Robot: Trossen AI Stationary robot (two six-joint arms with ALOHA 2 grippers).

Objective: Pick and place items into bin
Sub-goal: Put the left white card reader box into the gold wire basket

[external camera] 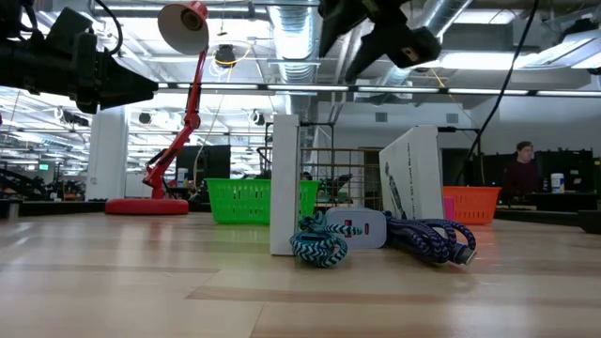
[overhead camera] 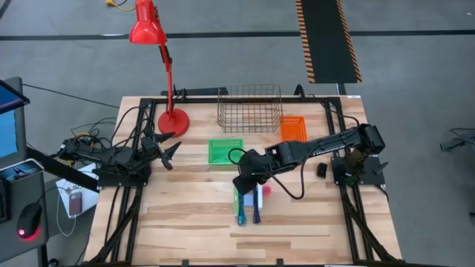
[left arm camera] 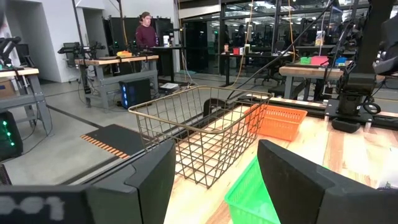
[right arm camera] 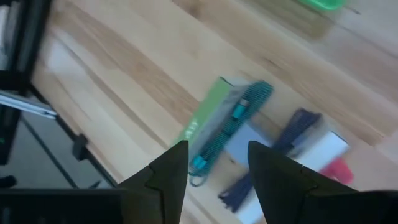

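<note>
The items lie in a cluster near the table's middle: a teal-green braided cord (overhead camera: 240,209) (right arm camera: 233,121), a dark blue braided cord (overhead camera: 257,209) (right arm camera: 292,134), a white packet (right arm camera: 323,149) and a small pink-red block (overhead camera: 266,190) (right arm camera: 339,171). A box with a green side (right arm camera: 202,118) stands on edge just left of the teal cord. My right gripper (overhead camera: 241,182) (right arm camera: 217,180) hangs open above the cluster's far left part, tilted downward, with nothing between its fingers. My left gripper (overhead camera: 168,148) (left arm camera: 214,186) waits open at the table's left, pointing level.
A wire basket (overhead camera: 250,107) stands at the far middle, with an orange basket (overhead camera: 293,127) to its right and a green basket (overhead camera: 225,150) nearer. A red desk lamp (overhead camera: 172,119) stands at the far left. Bare wood lies toward the near edge.
</note>
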